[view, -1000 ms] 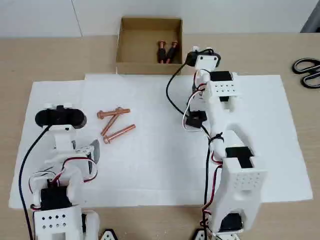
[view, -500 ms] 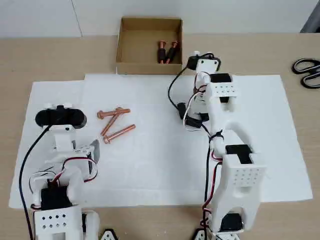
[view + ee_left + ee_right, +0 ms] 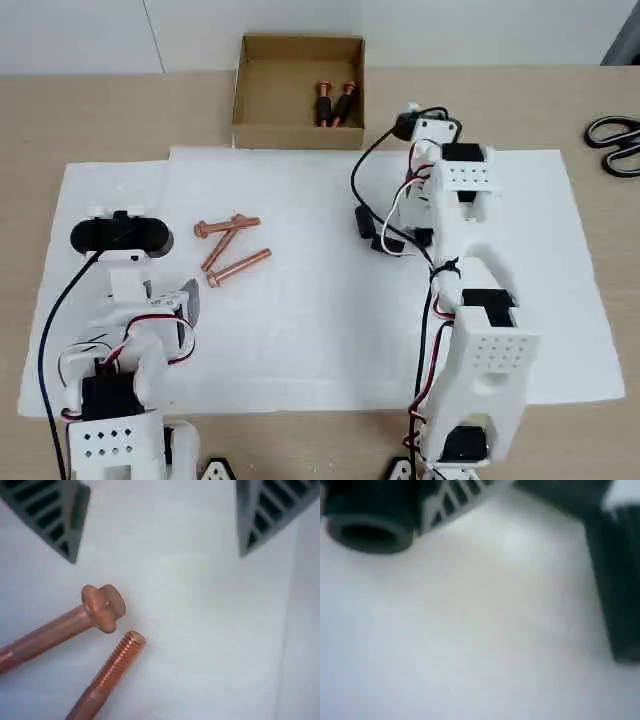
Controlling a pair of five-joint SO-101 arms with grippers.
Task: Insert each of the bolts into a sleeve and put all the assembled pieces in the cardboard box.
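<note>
My left claw (image 3: 157, 552) hangs with jaws apart over the white sheet (image 3: 320, 330), above the three loose copper bolts (image 3: 230, 245). Farther back, the brown cardboard box (image 3: 252, 95) holds two sleeved bolts (image 3: 335, 103). My right arm (image 3: 460, 185) stands just right of it; I cannot tell its claw's state.

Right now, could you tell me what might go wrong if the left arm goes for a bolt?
The bolts lie bunched, one's head almost touching another's threaded tip, so the open left gripper may nudge or grab two. The right arm's loose cable could also snag.
</note>
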